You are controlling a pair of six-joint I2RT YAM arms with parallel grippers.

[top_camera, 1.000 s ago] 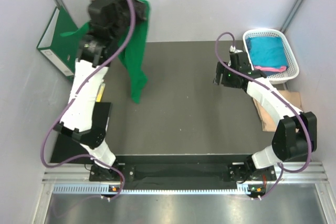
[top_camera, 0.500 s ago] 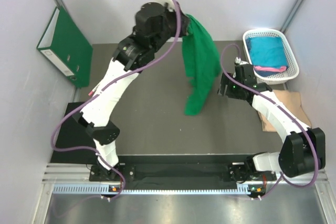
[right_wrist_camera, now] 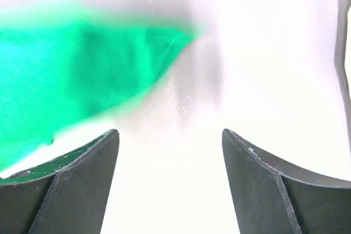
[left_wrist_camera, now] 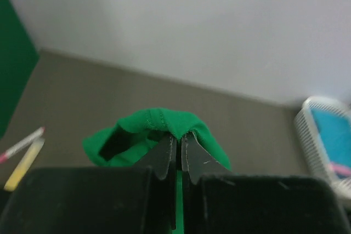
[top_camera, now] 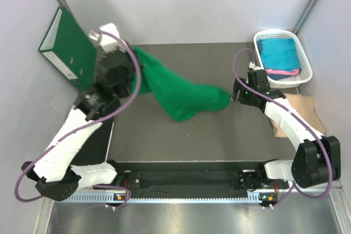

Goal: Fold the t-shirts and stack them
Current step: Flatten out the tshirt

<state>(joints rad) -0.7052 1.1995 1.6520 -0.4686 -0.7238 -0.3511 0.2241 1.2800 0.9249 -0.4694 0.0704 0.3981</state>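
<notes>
**Green t-shirt (top_camera: 181,94) strung across the tabletop (top_camera: 181,135), left end held**

Left gripper (left_wrist_camera: 176,138) is clamped on a bunched edge of the cloth at the far left, near the green binder (top_camera: 66,45). The cloth sags rightward; its tip ends just beside the right gripper (right_wrist_camera: 170,135), whose fingers are spread wide with nothing between them. Teal t-shirt (top_camera: 278,52) and pink t-shirt (top_camera: 282,72) lie in the white basket (top_camera: 282,33), far right.

Three t-shirts (top_camera: 181,94), one basket (top_camera: 303,53), one binder (top_camera: 66,45)

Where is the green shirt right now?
In the top view, the green t-shirt stretches across the middle of the table, one end pinched in the left gripper, the other beside the open right gripper.
</notes>
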